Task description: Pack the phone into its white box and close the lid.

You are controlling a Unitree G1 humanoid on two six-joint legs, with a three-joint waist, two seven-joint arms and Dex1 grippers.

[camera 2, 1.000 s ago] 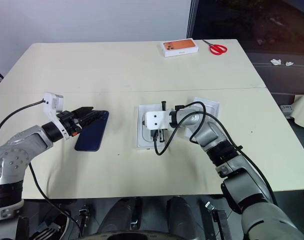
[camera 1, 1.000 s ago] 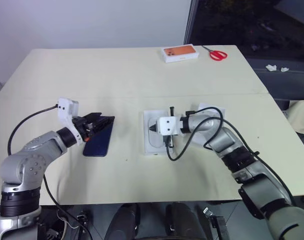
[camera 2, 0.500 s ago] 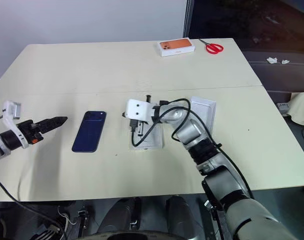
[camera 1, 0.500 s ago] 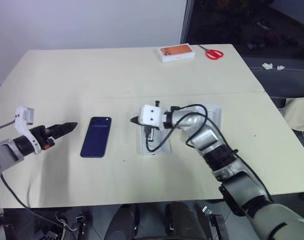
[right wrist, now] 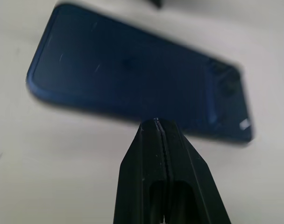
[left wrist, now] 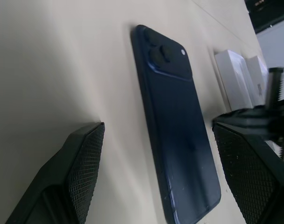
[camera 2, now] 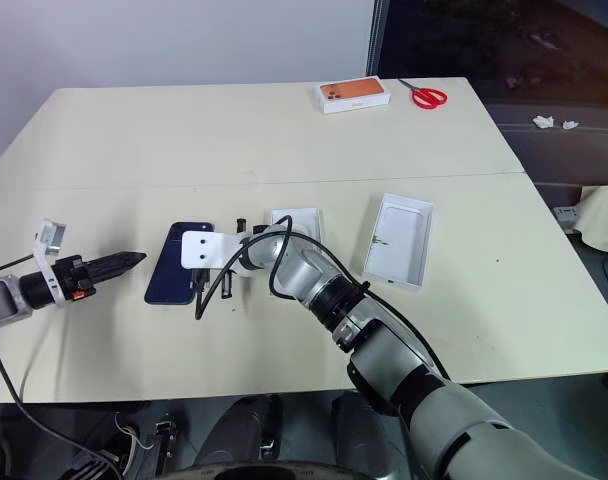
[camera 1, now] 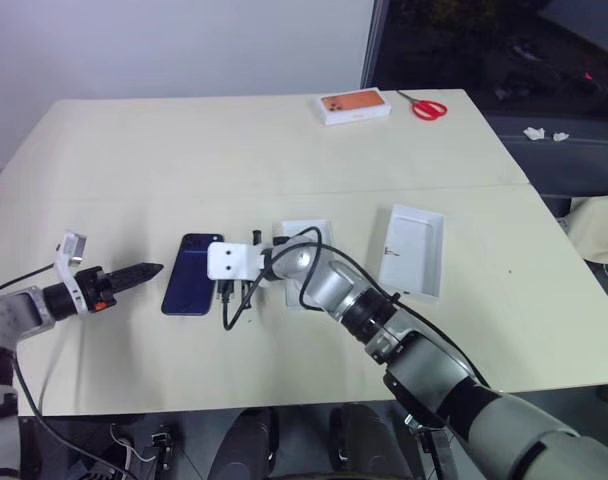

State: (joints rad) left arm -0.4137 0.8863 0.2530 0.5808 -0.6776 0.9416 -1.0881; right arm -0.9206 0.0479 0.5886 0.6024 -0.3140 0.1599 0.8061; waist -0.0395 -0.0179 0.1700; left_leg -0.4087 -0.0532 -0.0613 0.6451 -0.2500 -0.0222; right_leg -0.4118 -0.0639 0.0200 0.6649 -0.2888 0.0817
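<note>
— What had changed when we looked again?

— A second before, we had seen the left gripper [camera 1: 149, 269] open above the phone [camera 1: 191, 273]. Now it had drawn back to the phone's left side and hung just clear of it, fingers spread wide and holding nothing. The phone lay flat on the table [camera 1: 104, 160], back up, with its camera corner towards the far edge. Meanwhile the right gripper [right wrist: 156, 123] had swung over from the white box [camera 1: 304, 234] and sat by the phone's right edge, its fingers pressed together and empty.

— So what did we make of that?

— We judged that neither gripper had hold of the phone: the left was open and the right was shut on nothing. Nothing was packed yet, and the right fingers would need to part before they could grip.

— And around it?

— The white box stood just right of the phone, mostly behind the right arm, so we could not read what lay in it. The lid [camera 1: 414, 252] lay well to the right, hollow side up. The orange-topped box [camera 1: 355, 105] and red scissors [camera 1: 425, 106] sat far off. We thought the right arm across the box and its dangling cable [camera 1: 234, 308] were the hindrances.
</note>
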